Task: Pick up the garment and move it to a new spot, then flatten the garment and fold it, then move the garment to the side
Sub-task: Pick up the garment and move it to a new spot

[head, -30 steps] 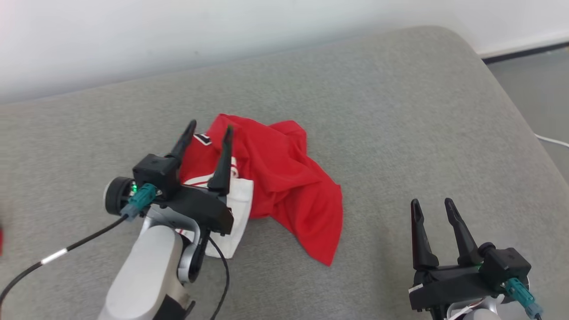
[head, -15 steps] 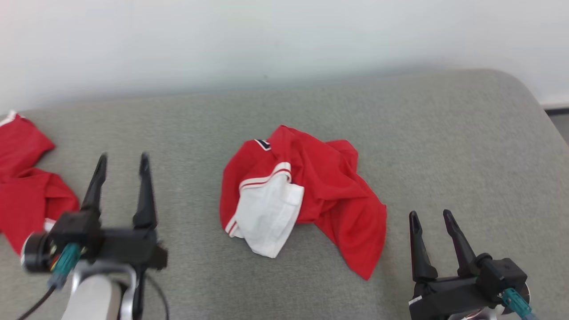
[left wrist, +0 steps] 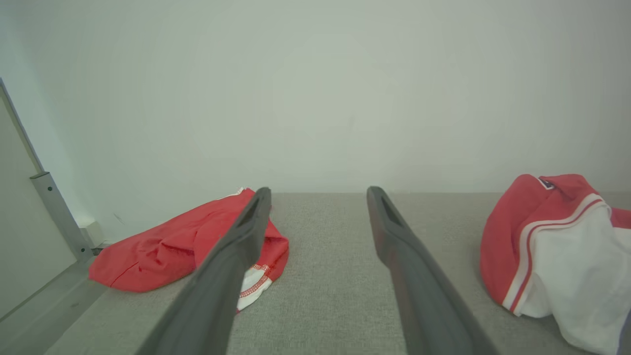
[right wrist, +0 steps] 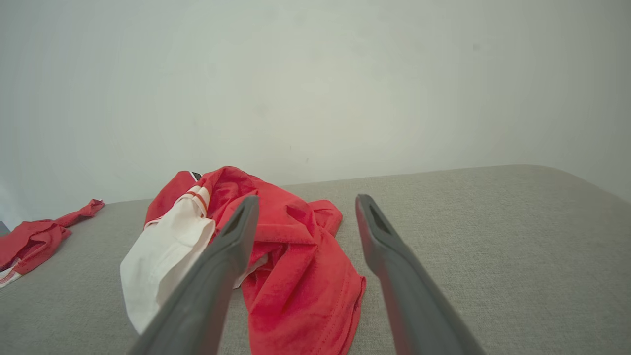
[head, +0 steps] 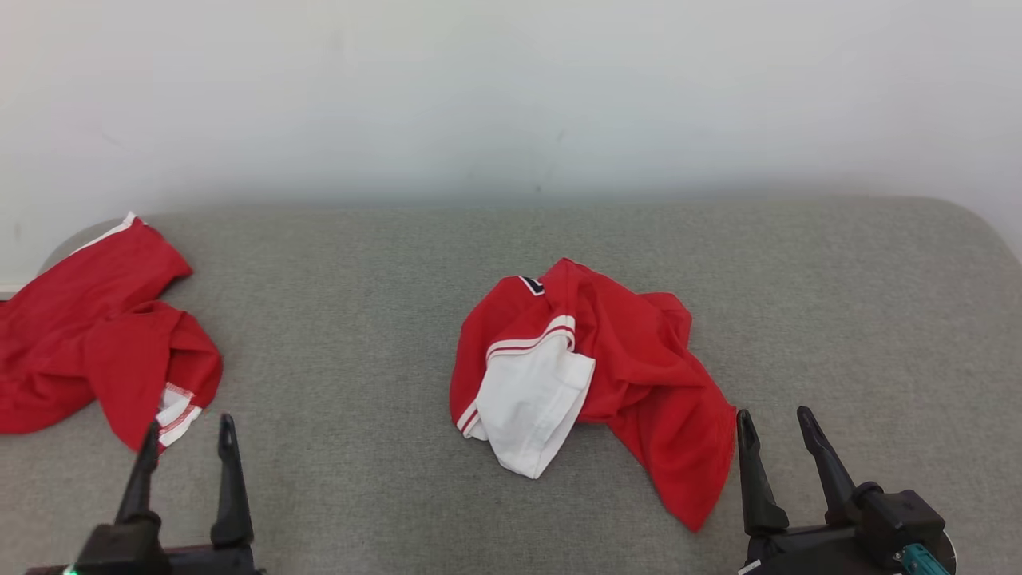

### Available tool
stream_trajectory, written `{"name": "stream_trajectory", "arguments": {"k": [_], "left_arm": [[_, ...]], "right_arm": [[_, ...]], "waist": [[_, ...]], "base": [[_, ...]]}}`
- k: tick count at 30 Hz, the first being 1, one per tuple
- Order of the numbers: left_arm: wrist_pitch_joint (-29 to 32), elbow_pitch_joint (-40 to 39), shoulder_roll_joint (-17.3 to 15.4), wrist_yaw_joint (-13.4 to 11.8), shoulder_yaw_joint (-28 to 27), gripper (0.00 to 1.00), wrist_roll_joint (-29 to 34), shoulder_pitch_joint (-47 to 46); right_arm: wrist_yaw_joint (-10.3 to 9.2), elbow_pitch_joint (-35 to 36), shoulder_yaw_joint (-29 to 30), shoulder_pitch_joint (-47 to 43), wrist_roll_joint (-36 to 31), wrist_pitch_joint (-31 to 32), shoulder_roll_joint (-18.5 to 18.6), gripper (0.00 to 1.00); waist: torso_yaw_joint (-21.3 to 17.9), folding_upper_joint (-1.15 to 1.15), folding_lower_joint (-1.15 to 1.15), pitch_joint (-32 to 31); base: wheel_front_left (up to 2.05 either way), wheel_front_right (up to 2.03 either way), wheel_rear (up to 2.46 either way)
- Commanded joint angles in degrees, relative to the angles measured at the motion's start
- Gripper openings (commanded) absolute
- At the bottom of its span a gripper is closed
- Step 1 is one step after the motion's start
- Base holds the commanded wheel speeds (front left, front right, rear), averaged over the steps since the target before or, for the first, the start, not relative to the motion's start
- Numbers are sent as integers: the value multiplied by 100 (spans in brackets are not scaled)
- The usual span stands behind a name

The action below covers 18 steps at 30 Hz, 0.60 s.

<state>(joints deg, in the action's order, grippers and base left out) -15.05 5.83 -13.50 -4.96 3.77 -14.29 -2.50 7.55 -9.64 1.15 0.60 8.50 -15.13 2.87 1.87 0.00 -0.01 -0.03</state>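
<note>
Garment (head: 639, 359), red with white panel: crumpled heap at centre of grey cushion (head: 359, 263), unheld. Left gripper (head: 188, 423), right gripper (head: 774, 414): fingers spread wide, empty, near edge. Second red garment (head: 88, 335): far left. Assessment: flattening, folding and setting aside all outstanding.

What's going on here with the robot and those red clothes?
A two-armed robot faces a grey cushioned surface. A crumpled red and white garment lies in the middle, not yet flattened or folded. A second red garment lies at the far left. The left gripper and right gripper are both open and hold nothing, the right one close to the middle garment's hem.
</note>
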Motion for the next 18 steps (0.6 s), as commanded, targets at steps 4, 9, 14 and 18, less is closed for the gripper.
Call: {"name": "stream_trajectory", "arguments": {"k": [4, 9, 14, 18], "left_arm": [[-18, 115, 122, 118, 105, 100, 178, 238], [-18, 141, 235, 238, 64, 100, 241, 407], [-19, 59, 340, 286, -95, 100, 286, 565], [-19, 7, 459, 301, -231, 100, 354, 700]], "right_arm": [[-12, 10, -7, -112, -48, -3, 0, 100], [-12, -19, -28, -143, -70, -3, 0, 100], [-12, -41, 33, -159, -107, -3, 0, 100], [-12, -70, 107, -195, -131, -3, 0, 100]], "waist": [[126, 0, 1, -86], [90, 0, 1, -118], [29, 0, 1, -130], [-31, 0, 1, -144]], "base": [[0, 0, 0], [0, 0, 0], [0, 0, 0], [0, 0, 0]]}}
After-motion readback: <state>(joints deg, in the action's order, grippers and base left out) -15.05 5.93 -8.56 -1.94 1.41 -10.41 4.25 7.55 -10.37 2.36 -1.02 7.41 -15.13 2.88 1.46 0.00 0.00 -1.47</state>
